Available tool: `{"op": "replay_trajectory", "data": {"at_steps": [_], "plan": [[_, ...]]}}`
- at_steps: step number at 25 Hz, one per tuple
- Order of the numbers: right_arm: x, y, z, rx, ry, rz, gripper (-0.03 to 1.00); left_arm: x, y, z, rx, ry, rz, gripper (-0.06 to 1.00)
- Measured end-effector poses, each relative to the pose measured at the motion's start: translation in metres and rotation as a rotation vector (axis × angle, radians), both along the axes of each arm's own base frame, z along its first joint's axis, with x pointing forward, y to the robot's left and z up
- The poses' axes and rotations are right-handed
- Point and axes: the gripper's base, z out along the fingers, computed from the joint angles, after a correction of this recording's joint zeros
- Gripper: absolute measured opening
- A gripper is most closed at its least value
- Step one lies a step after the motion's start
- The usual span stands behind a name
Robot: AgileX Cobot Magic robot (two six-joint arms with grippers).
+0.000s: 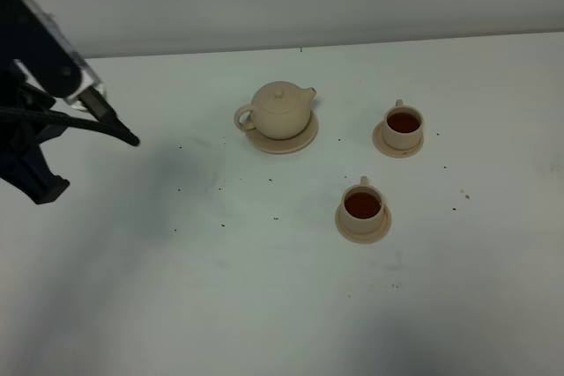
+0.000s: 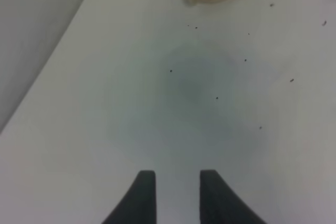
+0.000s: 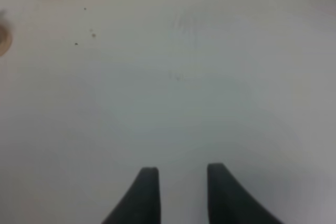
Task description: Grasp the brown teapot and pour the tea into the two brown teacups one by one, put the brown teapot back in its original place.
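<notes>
Squat tan ceramic teapot [image 1: 281,110] sits on its saucer [image 1: 302,142], handle facing your nearer left gripper [image 2: 177,195], whose jaws stand apart, empty; right gripper [image 3: 178,192] likewise.

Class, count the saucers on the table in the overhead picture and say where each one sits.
3. The widest saucer lies under the teapot. One small saucer sits under the far-right teacup. Another small saucer sits under the nearer teacup. None looks hidden.

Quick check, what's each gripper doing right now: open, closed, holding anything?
Left gripper: open, empty, above bare table, away from the brown teapot.
Right gripper: open, empty, over bare table.
</notes>
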Motion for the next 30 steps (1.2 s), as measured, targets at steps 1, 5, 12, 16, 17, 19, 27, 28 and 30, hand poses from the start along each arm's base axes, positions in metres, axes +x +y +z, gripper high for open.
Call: {"op": "replay_trajectory", "data": {"at_steps": [1,5,12,16,17,19,27,28,30], "plan": [[0.0,0.0,0.0,0.0,0.0,0.0,0.24,-0.008,0.006,0.006,-0.032,-0.024,0.033,0.22],[0.0,0.0,0.0,0.0,0.0,0.0,0.24,-0.037,0.018,0.033,-0.142,-0.154,0.097,0.23],[0.0,0.0,0.0,0.0,0.0,0.0,0.24,-0.093,0.02,0.056,-0.28,-0.206,0.075,0.23],[0.0,0.0,0.0,0.0,0.0,0.0,0.24,-0.134,0.023,0.059,-0.355,-0.183,0.091,0.23],[0.0,0.0,0.0,0.0,0.0,0.0,0.24,-0.143,0.024,0.058,-0.378,-0.181,0.106,0.23],[0.0,0.0,0.0,0.0,0.0,0.0,0.24,-0.165,0.028,0.056,-0.423,-0.219,0.138,0.23],[0.0,0.0,0.0,0.0,0.0,0.0,0.24,-0.199,0.033,0.007,-0.488,-0.264,0.284,0.23],[0.0,0.0,0.0,0.0,0.0,0.0,0.24,-0.201,0.032,0.002,-0.506,-0.276,0.305,0.23],[0.0,0.0,0.0,0.0,0.0,0.0,0.24,-0.206,0.029,-0.009,-0.546,-0.295,0.316,0.23]]}}
